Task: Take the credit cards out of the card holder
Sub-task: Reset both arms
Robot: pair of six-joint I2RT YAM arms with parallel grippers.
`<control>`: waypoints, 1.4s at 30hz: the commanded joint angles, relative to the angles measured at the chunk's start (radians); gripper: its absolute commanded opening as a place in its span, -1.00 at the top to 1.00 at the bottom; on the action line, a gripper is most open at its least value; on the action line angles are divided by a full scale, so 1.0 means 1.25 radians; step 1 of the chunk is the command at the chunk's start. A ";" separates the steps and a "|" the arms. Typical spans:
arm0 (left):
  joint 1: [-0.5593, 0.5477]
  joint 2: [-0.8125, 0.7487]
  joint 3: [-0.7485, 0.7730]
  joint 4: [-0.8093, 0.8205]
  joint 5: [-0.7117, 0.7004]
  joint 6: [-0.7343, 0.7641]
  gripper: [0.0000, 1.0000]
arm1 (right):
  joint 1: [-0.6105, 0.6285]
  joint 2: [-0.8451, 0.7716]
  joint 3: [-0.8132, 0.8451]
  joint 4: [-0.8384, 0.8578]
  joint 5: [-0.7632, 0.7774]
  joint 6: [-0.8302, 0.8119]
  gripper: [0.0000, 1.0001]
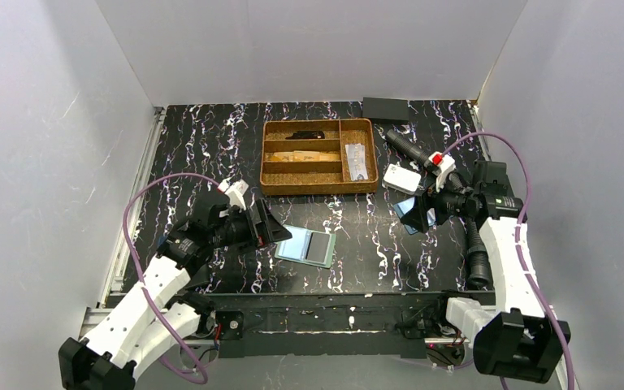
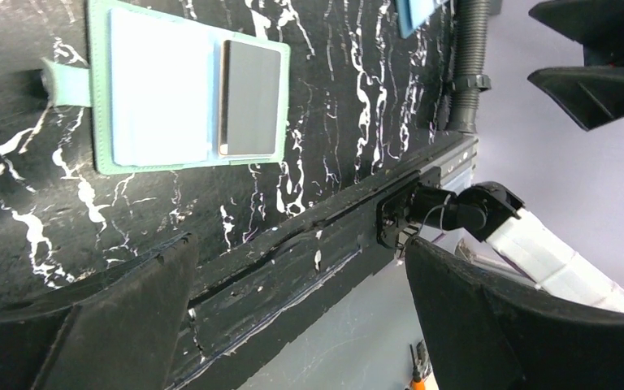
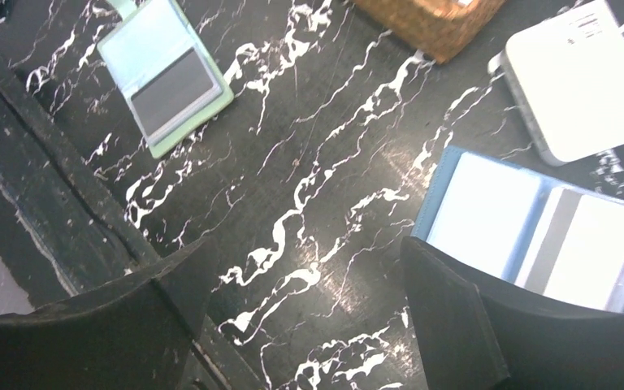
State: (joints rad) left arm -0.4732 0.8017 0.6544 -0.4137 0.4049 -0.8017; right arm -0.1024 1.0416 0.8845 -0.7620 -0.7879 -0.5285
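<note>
Both arms at the black, white-veined marbled surface [image 1: 211, 146]; landmark: the flat teal-green rectangular card holder [image 1: 305, 245] [image 2: 187, 89] [image 3: 166, 73].

The card holder lies open and flat on the surface, pocket panels up, with its small tab on the side towards my left hand. A dark grey rectangular credit card [image 2: 250, 97] [image 3: 172, 91] sits in the pocket panel on the side away from the tab. The other panel shows only pale, and I cannot tell what it holds.

My left hand [image 1: 276, 230] [image 2: 301, 325] is just left of the card holder. Its jaws are spread wide and grip nothing.

My right hand [image 1: 419, 213] [image 3: 292, 325] is well to the right of the card holder, likewise spread wide and empty. One finger [image 3: 520, 333] partly hides a blue holder with pale panels [image 3: 487, 215].

A white rectangular box [image 1: 402, 177] [image 3: 585, 77] lies right of the card holder and farther from me. A brown woven divided tray [image 1: 318, 189] stands beyond the card holder.
</note>
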 commanded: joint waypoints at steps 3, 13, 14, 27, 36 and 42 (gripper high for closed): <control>0.003 -0.039 -0.015 0.042 0.081 0.004 -0.97 | 0.000 -0.045 0.032 0.046 -0.007 0.070 -0.86; 0.003 -0.160 -0.056 0.030 0.057 -0.023 -0.97 | 0.000 -0.068 0.064 0.065 0.006 0.131 -0.97; 0.003 -0.158 -0.048 0.019 0.050 -0.008 -0.97 | 0.000 -0.068 0.066 0.067 0.009 0.134 -0.97; 0.003 -0.130 0.031 -0.074 -0.030 0.140 -0.97 | -0.064 -0.054 0.087 0.103 -0.011 0.223 -0.97; 0.003 -0.114 0.059 -0.062 -0.012 0.202 -0.97 | -0.240 -0.112 -0.020 0.271 -0.139 0.415 -0.97; 0.003 -0.125 0.054 -0.047 0.020 0.172 -0.97 | -0.244 -0.115 0.006 0.250 -0.003 0.507 -0.97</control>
State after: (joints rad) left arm -0.4732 0.6621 0.7017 -0.4782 0.3965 -0.5861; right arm -0.4004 0.9035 0.8555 -0.4965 -0.8757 -0.0082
